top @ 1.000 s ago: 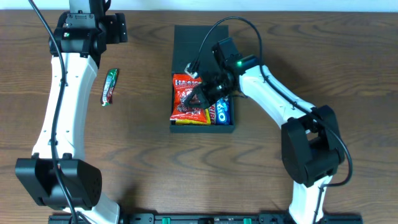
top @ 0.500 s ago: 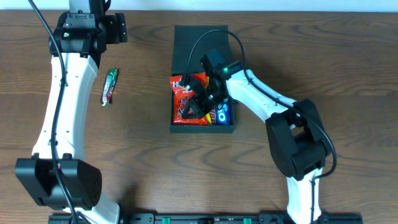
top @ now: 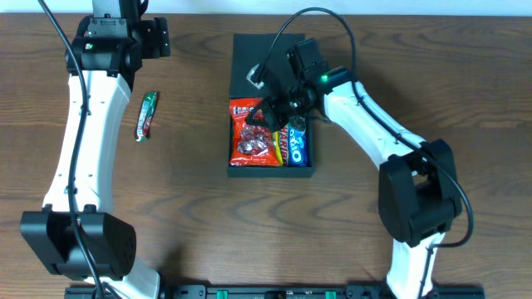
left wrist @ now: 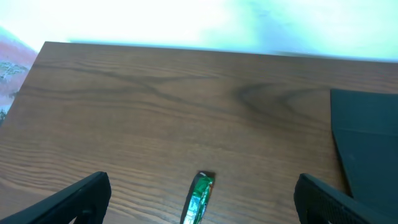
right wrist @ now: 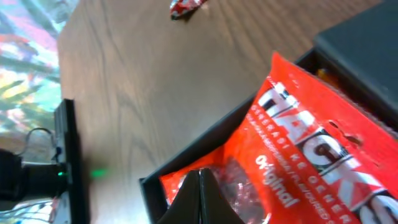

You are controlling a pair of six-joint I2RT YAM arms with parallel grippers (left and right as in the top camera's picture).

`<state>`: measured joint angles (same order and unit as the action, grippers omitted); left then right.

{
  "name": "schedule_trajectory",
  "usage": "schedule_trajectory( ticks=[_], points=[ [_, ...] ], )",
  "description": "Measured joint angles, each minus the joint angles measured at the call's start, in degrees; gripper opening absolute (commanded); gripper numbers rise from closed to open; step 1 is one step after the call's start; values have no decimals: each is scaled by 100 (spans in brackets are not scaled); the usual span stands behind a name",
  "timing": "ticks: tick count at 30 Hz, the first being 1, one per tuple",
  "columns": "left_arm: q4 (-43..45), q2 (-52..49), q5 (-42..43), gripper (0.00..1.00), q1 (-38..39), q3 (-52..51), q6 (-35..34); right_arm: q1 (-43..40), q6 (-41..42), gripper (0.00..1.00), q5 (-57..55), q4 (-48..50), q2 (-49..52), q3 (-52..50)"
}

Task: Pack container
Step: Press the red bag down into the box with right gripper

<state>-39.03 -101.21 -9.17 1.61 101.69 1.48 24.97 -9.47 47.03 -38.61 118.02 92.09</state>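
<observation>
Centrally on the brown wooden surface point(top: 191, 208) the dark teal container point(top: 272, 173) is seen from overhead, its flap lid laid open flat toward 12 o'clock and its tray toward 6 o'clock. Within the tray, a red snack bag point(top: 252, 141) is laid along the 9 o'clock side, and a yellow packet point(top: 286, 146) and a blue packet point(top: 300, 149) are set side by side along the 3 o'clock side.

The right pincer point(top: 268, 115) is held over the tray, at the 12 o'clock edge of the red bag, so the container lies directly beneath it. In the right wrist view its fingers are shown pressed together, their tip just over the bag.

The left pincer point(left wrist: 202, 180) is spread wide above bare wood, well apart from the container, which lies toward its 3 o'clock. A small green packet point(top: 147, 115) is lying on the surface at 9 o'clock of the container, apart from it.
</observation>
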Motion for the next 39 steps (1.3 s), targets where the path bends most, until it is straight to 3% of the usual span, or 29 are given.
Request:
schedule_trajectory(
  ticks=[9,23,39],
  points=[
    [-2,0,0,95,0,0,0,0,160,1,-273,485,691,2],
    [-4,0,0,95,0,0,0,-98,289,1,-44,494,756,542],
    [-2,0,2,95,0,0,0,-44,299,1,-892,667,1010,647]
  ],
)
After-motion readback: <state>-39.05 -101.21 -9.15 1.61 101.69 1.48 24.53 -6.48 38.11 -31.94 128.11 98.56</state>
